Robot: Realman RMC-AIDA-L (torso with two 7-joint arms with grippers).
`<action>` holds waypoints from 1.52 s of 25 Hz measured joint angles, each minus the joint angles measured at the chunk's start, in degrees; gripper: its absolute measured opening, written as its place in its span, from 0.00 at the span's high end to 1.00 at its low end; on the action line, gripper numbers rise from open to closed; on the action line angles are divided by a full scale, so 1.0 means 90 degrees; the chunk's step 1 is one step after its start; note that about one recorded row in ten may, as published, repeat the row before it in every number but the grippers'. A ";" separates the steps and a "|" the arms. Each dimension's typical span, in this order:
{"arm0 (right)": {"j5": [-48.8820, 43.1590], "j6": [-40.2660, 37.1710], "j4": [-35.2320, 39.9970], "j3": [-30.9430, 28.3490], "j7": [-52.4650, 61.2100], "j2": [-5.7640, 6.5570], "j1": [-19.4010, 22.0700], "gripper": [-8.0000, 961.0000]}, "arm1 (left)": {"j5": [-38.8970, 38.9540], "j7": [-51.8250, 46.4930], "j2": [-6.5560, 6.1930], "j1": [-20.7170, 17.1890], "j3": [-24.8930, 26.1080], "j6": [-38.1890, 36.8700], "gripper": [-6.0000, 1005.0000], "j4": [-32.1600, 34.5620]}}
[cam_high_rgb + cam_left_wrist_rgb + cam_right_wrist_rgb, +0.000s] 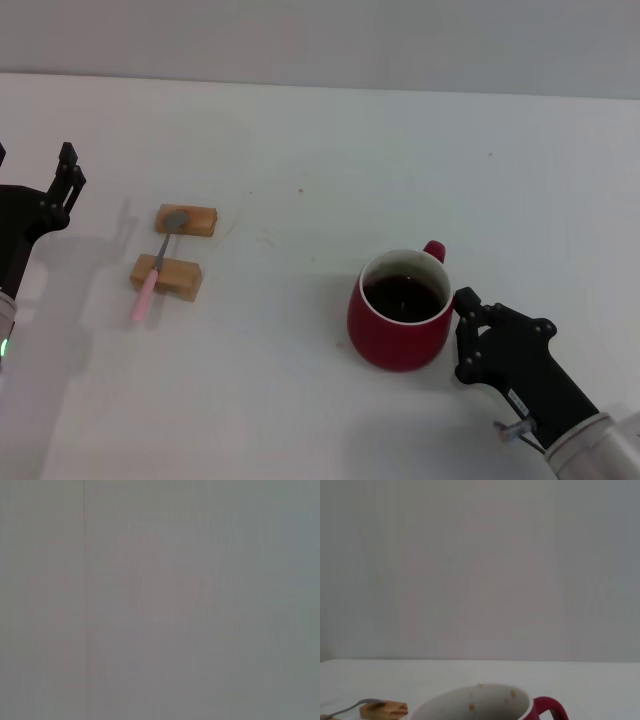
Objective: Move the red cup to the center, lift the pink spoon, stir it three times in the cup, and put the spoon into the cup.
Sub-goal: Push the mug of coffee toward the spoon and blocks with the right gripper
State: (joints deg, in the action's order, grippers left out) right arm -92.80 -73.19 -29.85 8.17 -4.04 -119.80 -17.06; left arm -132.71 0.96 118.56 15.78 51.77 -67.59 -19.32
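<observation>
Progress: you are in the first step as far as the views show; the red cup (pixel 398 312) sits right of the table's middle, and whether it counts as centred yet is a judgement call you will have to make.
Left to do: lifting the pink spoon (pixel 156 263), the three stirs and dropping the spoon into the cup all look undone, since the spoon lies untouched.
Right gripper: you have the right gripper (pixel 465 335) right against the cup's side, just below the handle; you cannot tell how its fingers stand, or whether either one bears on the wall.
Left gripper: your left gripper (pixel 66 182) hangs at the table's left edge, well apart from the spoon; its fingers stand open.
Cup look: rounded dark-red mug, pale rim, dark inside, small red handle pointing away from you and to the right.
Spoon look: thin, pale pink handle, grey metal bowl, bridging two tan wooden blocks (pixel 166 277), the bowl on the far block.
Wrist views: the right one shows the cup's rim (pixel 472 698) close below; the left shows only blank grey.
</observation>
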 joint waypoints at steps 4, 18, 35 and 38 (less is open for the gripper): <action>-0.0009 0.0115 -0.0003 0.0000 0.0001 0.0000 -0.0098 0.99 | 0.0000 0.0000 0.0001 -0.0012 0.0000 0.0000 0.21 0.0002; -0.0074 0.0173 0.0001 -0.0147 -0.0032 0.0000 -0.0126 0.99 | -0.0001 0.0000 -0.0004 0.0007 -0.0001 0.0000 0.21 0.0008; -0.0198 -0.0360 0.0029 -0.0087 -0.0052 0.0005 0.0614 0.99 | -0.0009 0.0000 -0.0010 0.0044 0.0000 0.0011 0.21 0.0067; -0.0319 -0.0331 0.0006 -0.0084 -0.0053 0.0003 0.0572 0.99 | -0.0017 0.0000 -0.0010 0.0041 0.0000 0.0010 0.21 0.0067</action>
State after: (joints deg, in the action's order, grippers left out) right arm -95.66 -76.17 -29.80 7.42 -4.52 -119.77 -11.92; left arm -132.87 0.96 118.47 16.15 51.77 -67.50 -18.72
